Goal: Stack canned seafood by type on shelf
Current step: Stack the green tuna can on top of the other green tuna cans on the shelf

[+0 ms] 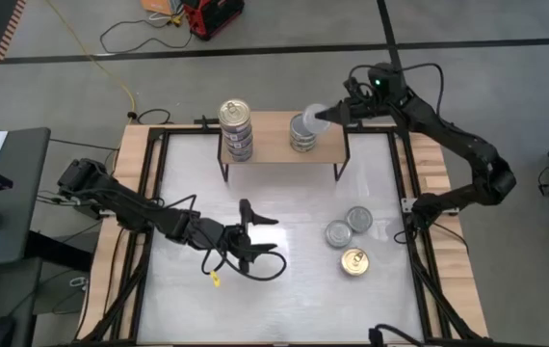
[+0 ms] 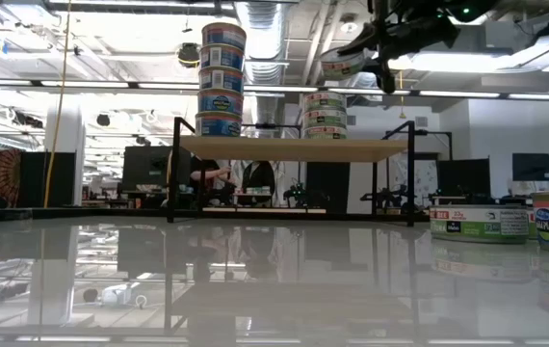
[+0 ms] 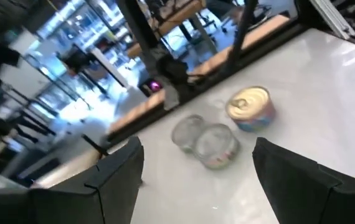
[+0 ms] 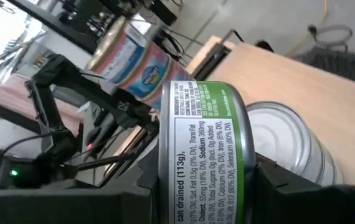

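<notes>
Room: open workshop behind table in low view, ceiling pipes, desks, a person partly hidden behind the shelf legs.
Surface: white tabletop [image 1: 274, 289] fills centre of high view, wood frame round its edges.
Shelf: light-wood shelf [image 1: 279, 145] on black legs, upper centre of high view, at the table's far edge.
Gold stack: tall stack [image 1: 237, 128] of gold-topped cans on shelf's left end; five high in low view [image 2: 222, 79].
Silver stack: short stack [image 1: 302, 135] right of centre on shelf [image 2: 325, 113], well apart from the tall one.
My right gripper: right gripper [image 1: 325, 115] upper right of high view, just above the silver stack; my fingers clamp one green-label can [image 4: 201, 155] tilted slightly. In low view that can [image 2: 345, 62] hangs clear above the stack, not touching.
My left gripper: left gripper [image 1: 263, 239] low centre-left of high view, over bare table, fingers spread wide, nothing between them.
Loose cans: two silver-topped cans [image 1: 350, 226] touching, gold-topped can [image 1: 353, 261] just beside, lower right of high view, well apart from my left fingers.
In the way: small yellow tag [image 1: 214, 279] and loop of cable by my left arm.
Open room: bare shelf between stacks and at right end; bare table under shelf and lower left.
</notes>
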Controlling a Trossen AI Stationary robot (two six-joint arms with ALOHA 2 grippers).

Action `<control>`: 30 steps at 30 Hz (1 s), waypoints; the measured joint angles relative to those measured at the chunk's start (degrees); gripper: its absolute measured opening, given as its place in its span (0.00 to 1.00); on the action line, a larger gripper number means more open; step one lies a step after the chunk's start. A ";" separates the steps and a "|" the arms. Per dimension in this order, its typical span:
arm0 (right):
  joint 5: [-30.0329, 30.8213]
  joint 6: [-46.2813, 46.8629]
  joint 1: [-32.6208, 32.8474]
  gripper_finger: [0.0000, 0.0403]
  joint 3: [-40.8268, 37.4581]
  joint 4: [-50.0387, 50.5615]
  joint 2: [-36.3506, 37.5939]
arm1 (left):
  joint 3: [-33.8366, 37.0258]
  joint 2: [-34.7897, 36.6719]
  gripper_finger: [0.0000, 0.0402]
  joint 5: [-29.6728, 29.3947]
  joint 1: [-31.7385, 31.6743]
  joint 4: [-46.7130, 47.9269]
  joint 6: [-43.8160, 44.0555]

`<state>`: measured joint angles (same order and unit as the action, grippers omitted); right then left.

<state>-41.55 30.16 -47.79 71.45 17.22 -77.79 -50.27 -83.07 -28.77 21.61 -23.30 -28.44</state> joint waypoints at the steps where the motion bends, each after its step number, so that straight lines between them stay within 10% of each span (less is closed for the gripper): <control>1: -0.87 0.01 -0.04 0.40 0.87 0.92 -0.86 | 0.51 0.00 0.72 0.00 0.01 -0.06 0.87; 30: -4.31 -6.68 -2.01 0.45 16.79 19.27 -14.46 | 2.79 0.00 0.72 -1.25 -0.04 -0.21 1.72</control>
<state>-45.86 23.49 -49.80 88.25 36.49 -92.25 -47.48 -83.07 -30.02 21.56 -23.51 -26.72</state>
